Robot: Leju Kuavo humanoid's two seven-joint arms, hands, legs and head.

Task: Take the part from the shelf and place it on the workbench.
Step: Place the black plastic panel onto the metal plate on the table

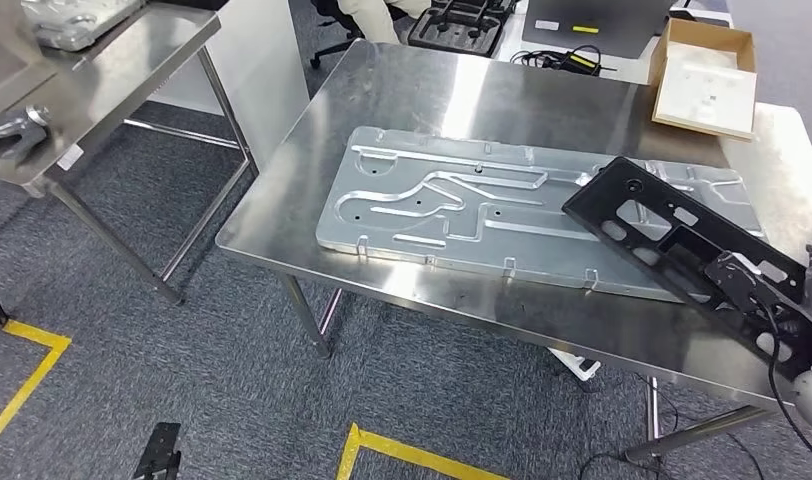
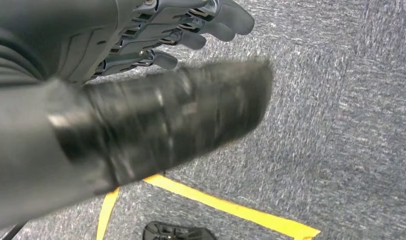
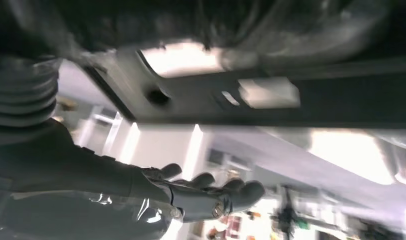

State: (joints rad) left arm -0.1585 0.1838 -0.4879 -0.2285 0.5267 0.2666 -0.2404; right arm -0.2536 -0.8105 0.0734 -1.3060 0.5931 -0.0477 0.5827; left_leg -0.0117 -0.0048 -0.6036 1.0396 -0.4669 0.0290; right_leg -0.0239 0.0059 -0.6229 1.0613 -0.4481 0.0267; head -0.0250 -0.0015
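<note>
Part [image 1: 672,235], a long black plastic frame with cut-outs, slants over the right end of the bench [image 1: 422,95], its far end above the embossed metal plate [image 1: 452,205] that lies flat on the bench top. The right robot hand [image 1: 772,295] is open at the part's near end, beyond the bench's front edge. So the fetching from the shelf looks done, and setting down and letting go are under way; I judge the task well past halfway. The right wrist view adds the part's underside [image 3: 271,100] passing above the dark fingers [image 3: 216,192], which the head view hides. The left wrist view shows the left robot hand [image 2: 181,30] empty, fingers loosely extended, hanging over carpet with yellow floor tape [image 2: 231,210].
</note>
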